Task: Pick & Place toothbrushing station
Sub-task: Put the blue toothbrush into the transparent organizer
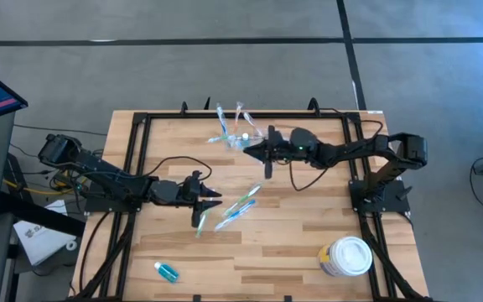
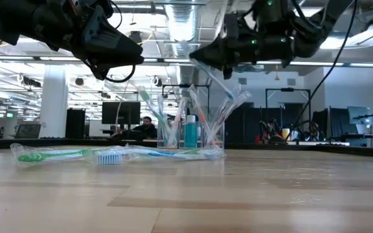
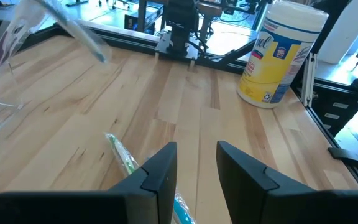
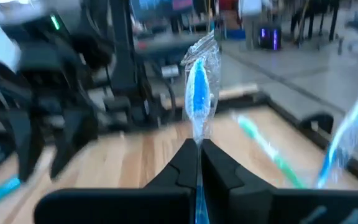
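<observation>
Right hand [image 1: 248,151] clamped on a wrapped blue toothbrush [image 4: 198,93], held above the surface [image 1: 292,218] right beside the clear toothbrush holder [image 1: 235,127] near the far edge. The holder stands upright with several wrapped brushes and a blue bottle [image 2: 190,131] in it. Left hand [image 1: 216,195] hangs part open, empty, over loose wrapped toothbrushes [image 1: 240,205] mid-surface. Wipes tub [image 1: 346,257] at near right corner.

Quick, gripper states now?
Left gripper: open, empty, above the table.
Right gripper: shut on a wrapped toothbrush.
</observation>
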Robot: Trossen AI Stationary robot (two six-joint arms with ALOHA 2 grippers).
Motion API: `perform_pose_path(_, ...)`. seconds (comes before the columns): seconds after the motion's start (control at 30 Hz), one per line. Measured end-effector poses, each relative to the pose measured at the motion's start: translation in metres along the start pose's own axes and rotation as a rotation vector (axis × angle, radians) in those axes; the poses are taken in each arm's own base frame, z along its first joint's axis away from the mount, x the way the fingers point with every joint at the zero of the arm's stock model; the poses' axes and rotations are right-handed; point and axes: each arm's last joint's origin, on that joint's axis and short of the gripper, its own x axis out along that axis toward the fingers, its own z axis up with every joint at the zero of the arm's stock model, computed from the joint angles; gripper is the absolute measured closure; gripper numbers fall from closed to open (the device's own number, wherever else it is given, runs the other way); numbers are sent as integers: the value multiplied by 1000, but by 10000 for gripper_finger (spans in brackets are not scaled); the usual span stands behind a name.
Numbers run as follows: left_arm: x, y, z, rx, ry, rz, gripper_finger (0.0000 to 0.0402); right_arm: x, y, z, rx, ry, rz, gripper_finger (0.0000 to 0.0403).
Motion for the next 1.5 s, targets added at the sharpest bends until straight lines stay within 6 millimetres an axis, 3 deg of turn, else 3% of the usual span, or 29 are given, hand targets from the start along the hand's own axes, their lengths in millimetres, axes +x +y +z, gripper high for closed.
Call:
perform_pose_path(0.63,0,0,0,1,-2,6,296,-19,-50,33,-22,-277,6,403)
perform_pose_path(1.07,1,2,1,2,-8,27,296,-34,-80,45,-47,-370,-22,403)
perform_pose_path(1.3,2,5,2,-2,-11,39,296,-44,-97,42,-57,-399,-55,403)
perform_pose_path(1.5,2,6,2,15,-11,40,296,-42,-117,22,-3,-499,30,403)
